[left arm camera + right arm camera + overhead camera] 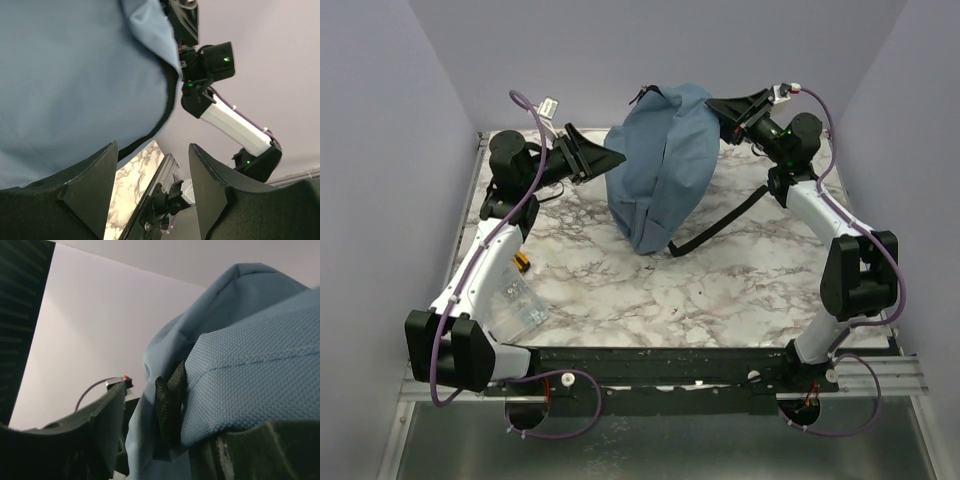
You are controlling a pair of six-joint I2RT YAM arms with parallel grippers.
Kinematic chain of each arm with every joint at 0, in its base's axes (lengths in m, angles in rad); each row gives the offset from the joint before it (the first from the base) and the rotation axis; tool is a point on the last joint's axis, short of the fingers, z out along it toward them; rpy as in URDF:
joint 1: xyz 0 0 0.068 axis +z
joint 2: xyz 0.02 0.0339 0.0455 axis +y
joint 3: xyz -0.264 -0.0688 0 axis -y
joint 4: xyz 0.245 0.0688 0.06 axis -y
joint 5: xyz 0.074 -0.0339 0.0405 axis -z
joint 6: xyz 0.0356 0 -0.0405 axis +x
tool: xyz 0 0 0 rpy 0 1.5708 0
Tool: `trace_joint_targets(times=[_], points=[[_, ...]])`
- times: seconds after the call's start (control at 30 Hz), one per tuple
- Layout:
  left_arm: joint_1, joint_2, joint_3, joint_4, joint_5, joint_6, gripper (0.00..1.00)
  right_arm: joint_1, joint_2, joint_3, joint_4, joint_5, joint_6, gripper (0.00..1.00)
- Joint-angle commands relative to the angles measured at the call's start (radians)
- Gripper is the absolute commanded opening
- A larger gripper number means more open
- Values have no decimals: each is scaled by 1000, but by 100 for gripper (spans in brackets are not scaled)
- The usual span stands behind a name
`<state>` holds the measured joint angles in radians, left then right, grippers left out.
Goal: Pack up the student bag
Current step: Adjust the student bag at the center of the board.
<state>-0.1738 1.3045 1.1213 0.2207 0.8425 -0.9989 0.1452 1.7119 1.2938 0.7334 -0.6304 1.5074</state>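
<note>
1. Top external view: the marble table [720, 290] carries the student bag [660, 165]. It stands slumped at the far centre, well apart from the arm bases.
2. No opening in the bag shows in any view. I cannot tell whether the zip is done up.
3. Left gripper [612, 158] sits just beside the bag's left flank. In the left wrist view the jaws stand parted, with only table and rail in the gap and fabric above them. It is released and grips nothing.
4. Right gripper [720, 108] is at the bag's upper right edge. In the right wrist view a fold of blue fabric with black webbing [170, 405] lies between the fingers, against one of them. Cannot tell whether it is pinched.
5. Black strap [720, 222] trails on the table right of the bag.
6. Small clear packet [515, 305] lies by the left forearm, contents unreadable.
7. Judgement: the step in hand is bag set-up, and packing proper is not yet done. The next move calls for a firm hold on the mouth edge from both sides, spreading it without toppling the soft bag.
</note>
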Motion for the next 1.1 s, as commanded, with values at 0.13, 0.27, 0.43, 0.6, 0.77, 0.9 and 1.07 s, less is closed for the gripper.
trace_joint_targets(times=[0.13, 0.27, 0.43, 0.6, 0.77, 0.9, 1.07], points=[[-53, 50, 103, 23, 53, -6, 61, 11, 6, 126, -211, -76, -188, 81], [-56, 66, 101, 24, 45, -7, 61, 12, -23, 134, -313, -69, -282, 89], [-55, 70, 84, 18, 13, 25, 61, 48, 3, 190, -434, -77, -375, 91], [-43, 69, 38, -21, -8, 67, 61, 68, -24, 191, -548, 26, -483, 92], [-40, 38, -41, -40, -8, 96, 61, 41, -84, 207, -937, 340, -786, 99], [-39, 11, -105, -43, 13, 106, 61, -37, -159, 130, -1099, 477, -932, 100], [-39, -32, -148, -50, 23, 124, 61, -113, -241, 201, -1364, 617, -1107, 100]])
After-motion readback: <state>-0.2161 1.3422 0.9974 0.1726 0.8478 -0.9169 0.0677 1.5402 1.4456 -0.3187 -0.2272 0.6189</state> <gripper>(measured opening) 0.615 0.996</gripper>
